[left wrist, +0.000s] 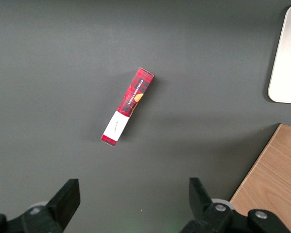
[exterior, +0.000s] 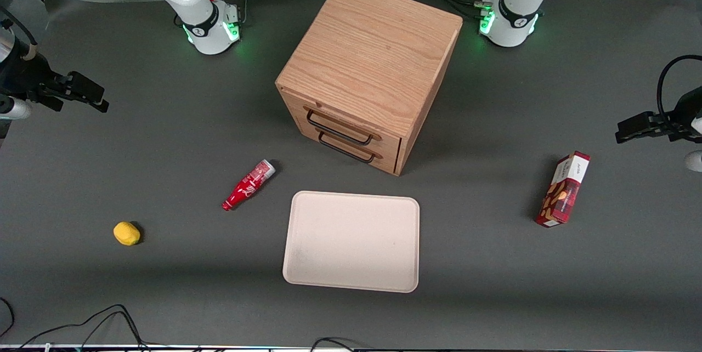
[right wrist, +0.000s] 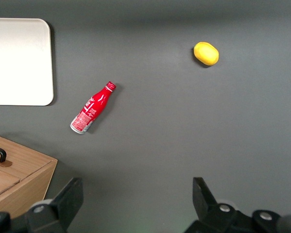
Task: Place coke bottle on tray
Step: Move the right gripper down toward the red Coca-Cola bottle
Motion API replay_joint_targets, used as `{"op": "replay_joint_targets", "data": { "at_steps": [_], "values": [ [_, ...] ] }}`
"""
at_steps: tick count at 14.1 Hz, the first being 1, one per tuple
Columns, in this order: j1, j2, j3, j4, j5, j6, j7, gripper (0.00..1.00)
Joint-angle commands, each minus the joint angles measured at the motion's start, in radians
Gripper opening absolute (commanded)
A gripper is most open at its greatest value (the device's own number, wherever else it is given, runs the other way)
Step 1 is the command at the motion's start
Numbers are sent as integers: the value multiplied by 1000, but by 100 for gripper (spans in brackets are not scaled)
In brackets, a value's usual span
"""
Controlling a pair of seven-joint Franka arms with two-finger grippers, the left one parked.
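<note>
While the coke bottle (exterior: 248,185) lies beside the tray (exterior: 307,204), gripper (right wrist: 135,201) high above the table, fingers (right wrist: 70,196) wide.

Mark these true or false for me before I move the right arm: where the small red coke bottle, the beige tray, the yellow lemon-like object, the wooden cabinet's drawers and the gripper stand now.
1. The small red coke bottle lies on its side on the dark table. True.
2. The bottle is already on the flat beige rectangular tray. False: it lies beside the tray, apart from it.
3. The right gripper is open and holds nothing. True; it hangs above the table, away from the bottle.
4. The small yellow lemon-shaped object sits on the tray. False: it rests on the table, toward the working arm's end.
5. The wooden two-drawer cabinet has a drawer pulled out. False: both look shut.
</note>
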Motion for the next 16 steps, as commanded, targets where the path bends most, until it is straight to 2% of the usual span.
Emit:
{"op": "replay_joint_targets", "data": {
  "at_steps": [1,6,10,13,16],
  "values": [
    [5,15,3,26,-19,-25,4,100],
    [14,67,6,43,-2,-16,86,100],
    [14,155,87,28,30,85,327,100],
    [14,217,163,-39,28,209,555,100],
    [16,261,241,-187,15,448,765,100]
  ]
}}
